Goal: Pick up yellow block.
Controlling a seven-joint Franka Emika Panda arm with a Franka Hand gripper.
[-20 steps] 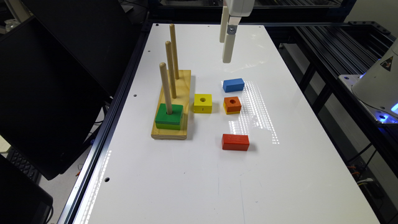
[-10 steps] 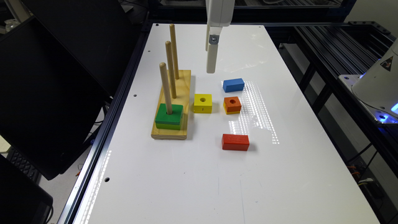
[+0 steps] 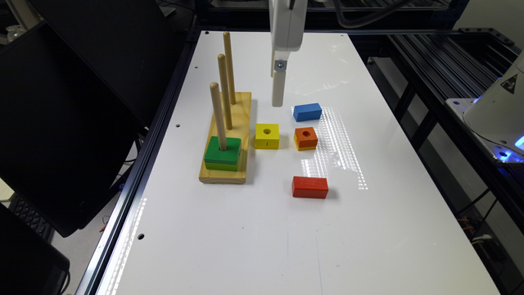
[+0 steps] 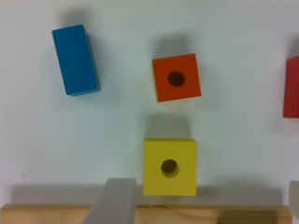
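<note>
On the white table (image 3: 254, 229), the wooden peg base (image 3: 241, 123) lies along one long edge, a green block (image 3: 222, 152) threaded on its nearest peg. Just beside that base sits the yellow block (image 3: 267, 135), hole up, with the orange block (image 3: 306, 138) near on its other side. High above, roughly over the yellow block, hangs the gripper (image 3: 278, 96), holding nothing; its fingers (image 4: 113, 201) stand spread wide in the wrist view. I'd say it should centre over the block before descending, and set its fingers so neither strikes the base nor the orange block.
</note>
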